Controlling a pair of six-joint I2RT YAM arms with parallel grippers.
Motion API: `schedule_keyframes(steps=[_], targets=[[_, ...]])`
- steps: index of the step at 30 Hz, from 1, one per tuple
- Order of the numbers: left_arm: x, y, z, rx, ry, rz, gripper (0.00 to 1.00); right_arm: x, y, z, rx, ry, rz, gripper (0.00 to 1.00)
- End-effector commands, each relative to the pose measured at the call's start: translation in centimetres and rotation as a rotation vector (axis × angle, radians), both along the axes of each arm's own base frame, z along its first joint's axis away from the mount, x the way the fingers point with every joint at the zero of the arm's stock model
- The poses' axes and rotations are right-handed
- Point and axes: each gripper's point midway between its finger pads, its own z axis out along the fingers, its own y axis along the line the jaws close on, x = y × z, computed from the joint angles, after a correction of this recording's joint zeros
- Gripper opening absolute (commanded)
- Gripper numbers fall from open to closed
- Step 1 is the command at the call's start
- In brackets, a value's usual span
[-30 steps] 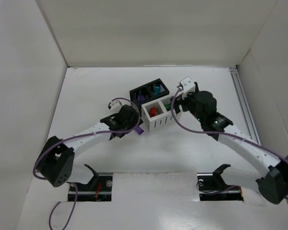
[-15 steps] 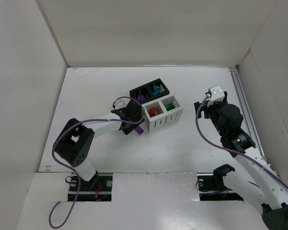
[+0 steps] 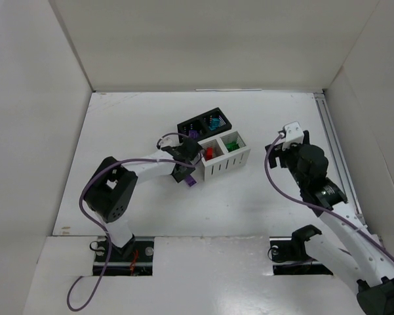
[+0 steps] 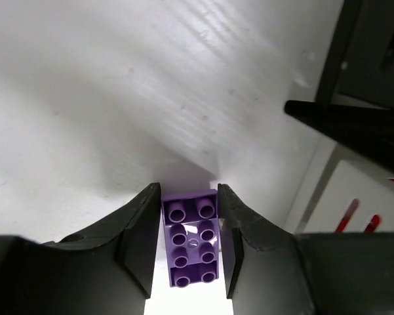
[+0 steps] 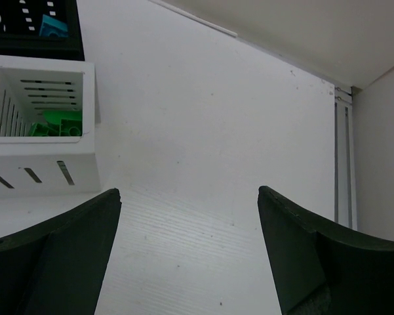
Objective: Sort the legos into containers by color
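Observation:
My left gripper is shut on a purple lego, an eight-stud brick lying on the table between the jaws. From the top camera this gripper and the purple lego sit just left of the white container. That container holds red legos in one half and green legos in the other. Behind it, the black container holds purple and teal legos. My right gripper is open and empty, right of the white container.
White walls enclose the table on the left, back and right. A metal rail runs along the right edge. The white container's corner and the black container stand close on the right of my left gripper.
My left gripper has closed on the purple lego after lowering to it. The right arm has drawn back from over the white container to the right.

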Motion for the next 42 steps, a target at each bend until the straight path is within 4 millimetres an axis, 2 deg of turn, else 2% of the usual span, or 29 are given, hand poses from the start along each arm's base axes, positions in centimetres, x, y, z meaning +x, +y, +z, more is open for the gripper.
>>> schedule_keyframes(steps=[1, 4, 6, 8, 9, 10, 11, 12, 14, 15, 17, 18, 19, 21, 22, 24, 25, 26, 29, 31, 33, 35, 37, 42], targets=[[-2.0, 2.4, 0.2, 0.078, 0.029, 0.037, 0.18, -0.3, -1.0, 1.5, 0.021, -0.060, -0.043, 0.90], [-2.6, 2.9, 1.8, 0.095, 0.000, 0.040, 0.18, -0.4, -1.2, 1.3, 0.020, -0.062, -0.052, 0.90], [-2.8, 3.8, 3.4, 0.107, -0.034, 0.059, 0.18, -0.6, -1.3, 1.4, 0.020, -0.062, -0.052, 0.90], [-2.0, 3.9, 5.7, 0.091, -0.090, 0.071, 0.18, -0.8, -1.3, 1.7, 0.024, -0.072, -0.052, 0.90], [-1.2, 4.0, 8.2, 0.078, -0.161, 0.077, 0.18, -1.0, -1.6, 1.3, 0.019, -0.066, -0.064, 0.90], [-1.0, 4.3, 9.0, 0.079, -0.191, 0.087, 0.18, -1.0, -1.6, 1.3, 0.019, -0.066, -0.064, 0.90], [-0.2, 4.3, 10.7, 0.078, -0.242, 0.075, 0.18, -1.1, -1.8, 1.6, 0.021, -0.075, -0.073, 0.90], [1.0, 4.3, 13.0, 0.059, -0.331, 0.090, 0.18, -1.1, -1.8, 1.0, 0.016, -0.064, -0.073, 0.90], [2.6, 3.7, 15.6, 0.046, -0.422, 0.076, 0.18, -1.3, -2.1, 0.9, 0.016, -0.067, -0.082, 0.90], [4.1, 3.0, 18.4, 0.016, -0.507, 0.082, 0.20, -1.3, -2.1, 0.9, 0.005, -0.068, -0.080, 0.90], [5.7, 2.9, 20.4, 0.053, -0.561, 0.065, 0.22, -1.5, -2.4, 0.7, 0.000, -0.061, -0.089, 0.90], [6.9, 2.6, 22.7, 0.040, -0.607, 0.078, 0.23, -1.5, -2.6, 0.7, -0.011, -0.062, -0.097, 0.90], [8.0, 2.3, 22.3, 0.062, -0.596, 0.075, 0.23, -1.7, -3.2, 0.7, -0.015, -0.061, -0.120, 0.90], [10.1, 2.8, 23.0, 0.086, -0.606, 0.096, 0.23, -1.8, -3.5, 0.9, -0.019, -0.059, -0.133, 0.90], [11.3, 1.9, 23.2, 0.083, -0.609, 0.097, 0.23, -1.8, -3.5, 0.9, -0.019, -0.059, -0.133, 0.90], [12.7, 1.8, 23.0, 0.106, -0.607, 0.107, 0.23, -1.8, -3.9, 1.0, -0.024, -0.060, -0.156, 0.90], [13.6, 1.2, 23.9, 0.099, -0.627, 0.103, 0.23, -1.8, -3.9, 1.0, -0.024, -0.060, -0.156, 0.90], [14.5, 0.8, 22.4, 0.108, -0.593, 0.094, 0.23, -1.7, -4.0, 0.7, -0.030, -0.053, -0.165, 0.90], [15.8, 0.0, 22.0, 0.109, -0.582, 0.071, 0.23, -1.8, -4.3, 1.0, -0.034, -0.052, -0.183, 0.91], [16.2, -0.3, 20.4, 0.129, -0.555, 0.064, 0.23, -1.7, -4.8, 1.5, -0.032, -0.063, -0.203, 0.91], [16.6, -1.0, 20.5, 0.110, -0.560, 0.046, 0.32, -1.6, -4.7, 1.2, -0.036, -0.053, -0.202, 0.91], [16.6, -1.3, 20.5, 0.101, -0.561, 0.027, 0.45, -1.5, -4.7, 1.1, -0.042, -0.042, -0.202, 0.93], [16.5, -1.3, 20.1, 0.106, -0.550, 0.013, 0.63, -1.4, -4.5, 0.9, -0.044, -0.033, -0.193, 0.93], [15.2, -0.3, 22.5, 0.100, -0.585, 0.002, 0.91, -1.4, -4.5, 1.1, -0.044, -0.033, -0.193, 0.99]])
